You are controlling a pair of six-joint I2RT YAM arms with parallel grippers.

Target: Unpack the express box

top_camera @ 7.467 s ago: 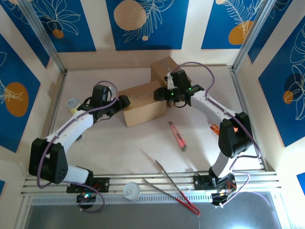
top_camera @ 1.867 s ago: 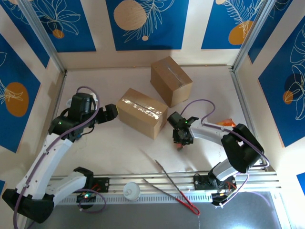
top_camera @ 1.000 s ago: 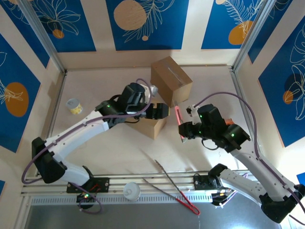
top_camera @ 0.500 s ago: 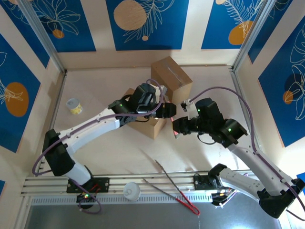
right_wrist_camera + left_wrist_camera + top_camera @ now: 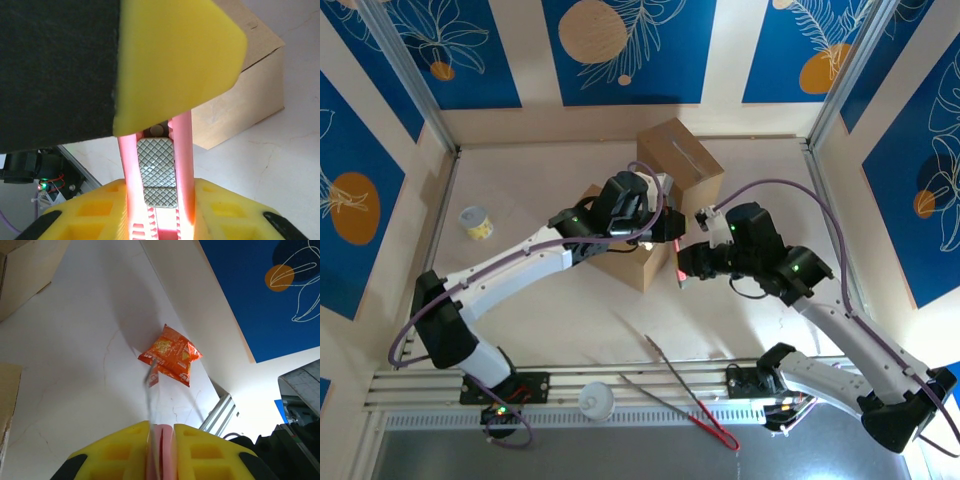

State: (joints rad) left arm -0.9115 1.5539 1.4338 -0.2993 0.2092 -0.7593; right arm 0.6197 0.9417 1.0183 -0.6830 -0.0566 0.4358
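A brown express box [image 5: 642, 270] lies mid-table, mostly hidden under my left arm; a second box [image 5: 682, 165] stands behind it. A pink utility knife [image 5: 681, 256] hangs in the air just right of the near box. My right gripper [image 5: 688, 268] is shut on its handle, the grey slider [image 5: 156, 170] showing between the yellow fingers [image 5: 227, 210]. My left gripper [image 5: 671, 228] is shut on the knife's other end [image 5: 161, 440], and the thin blade [image 5: 150, 390] sticks out past its fingertips. The left gripper's yellow finger [image 5: 175, 50] covers the knife's top in the right wrist view.
An orange snack packet [image 5: 170, 356] lies on the table near the right wall. Metal tongs [image 5: 685, 392] and a white cup [image 5: 597, 401] sit by the front rail. A small can [image 5: 475, 222] stands at the far left. The near box's corner [image 5: 245, 95] is just behind the knife.
The right gripper lifted the knife off the table. The left gripper reached over the near box and closed on the knife's free end.
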